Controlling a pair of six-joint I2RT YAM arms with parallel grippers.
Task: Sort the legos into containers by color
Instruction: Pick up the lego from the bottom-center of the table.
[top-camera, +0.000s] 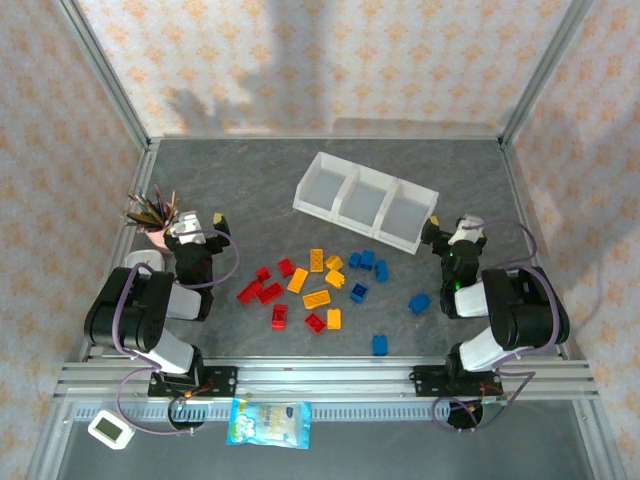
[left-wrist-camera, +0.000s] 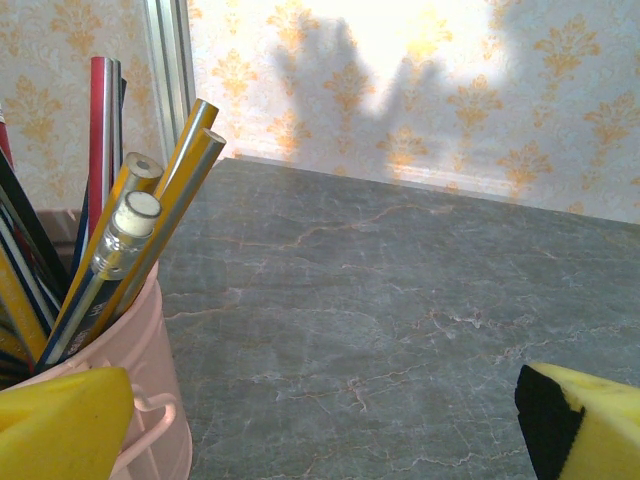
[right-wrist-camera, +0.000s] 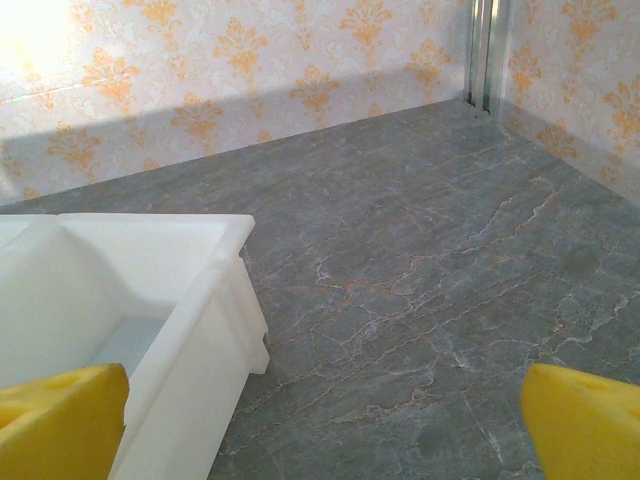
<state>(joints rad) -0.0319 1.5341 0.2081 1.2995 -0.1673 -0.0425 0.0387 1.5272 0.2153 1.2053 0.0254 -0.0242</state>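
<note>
Glossy plastic legos (top-camera: 316, 298) lie on a matt, veined stone-look table (top-camera: 250, 180) — the tray (top-camera: 306, 192) is translucent white plastic.

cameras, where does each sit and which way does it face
Top external: above and behind the arm bases, looking down on the table, left arm, right arm, legos and white three-compartment tray.
Left wrist: on the left arm, facing the far wall past the pink cup of pencils; open left gripper, yellow fingers in the bottom corners.
Right wrist: on the right arm, facing the far right corner beside the tray; open right gripper, yellow fingers likewise.
Shared: the cup, top and left wrist; the tray, top and right wrist.
</note>
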